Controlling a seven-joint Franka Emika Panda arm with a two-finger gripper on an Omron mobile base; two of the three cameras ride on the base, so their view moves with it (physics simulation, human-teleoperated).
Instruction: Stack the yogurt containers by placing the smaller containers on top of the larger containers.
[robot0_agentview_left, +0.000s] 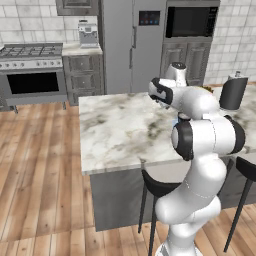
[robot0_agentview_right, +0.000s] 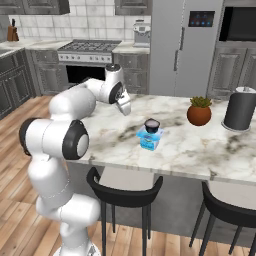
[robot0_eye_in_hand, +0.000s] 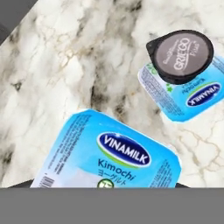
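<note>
**Mia:** What is the biggest thing here?

**Ben:** The marble tabletop (robot0_agentview_right: 200, 150). The white robot arm (robot0_agentview_right: 80, 107) leans over its near edge, and two black stools (robot0_agentview_right: 125, 192) stand under that edge.

**Mia:** What sits on the tabletop?

**Ben:** A tall dark grey can (robot0_agentview_right: 241, 109) stands far to the right of the blue tub. An orange-brown plant pot (robot0_agentview_right: 199, 114) with a green plant is between the can and the tub.

**Mia:** Where is the blue tub?

**Ben:** The bright blue tub (robot0_agentview_right: 149, 140) stands near the front edge of the tabletop. A small dark cup (robot0_agentview_right: 152, 125) with a grey lid sits right on top of the tub. In the hand view the lid says GRIEGO, and the cup (robot0_eye_in_hand: 180, 54) covers one corner of the tub (robot0_eye_in_hand: 192, 98).

**Mia:** Is there another little one?

**Ben:** Yes. A flat pale blue pack (robot0_eye_in_hand: 109, 153) that says VINAMILK shows low in the hand view, close to the camera, apart from the tub. It is lifted off the tabletop.

**Mia:** And the pincer?

**Ben:** The pincer (robot0_agentview_right: 125, 107) is up to the left of the tub, above the tabletop. I cannot tell if it is wide or narrow, but it holds the pack.
</note>
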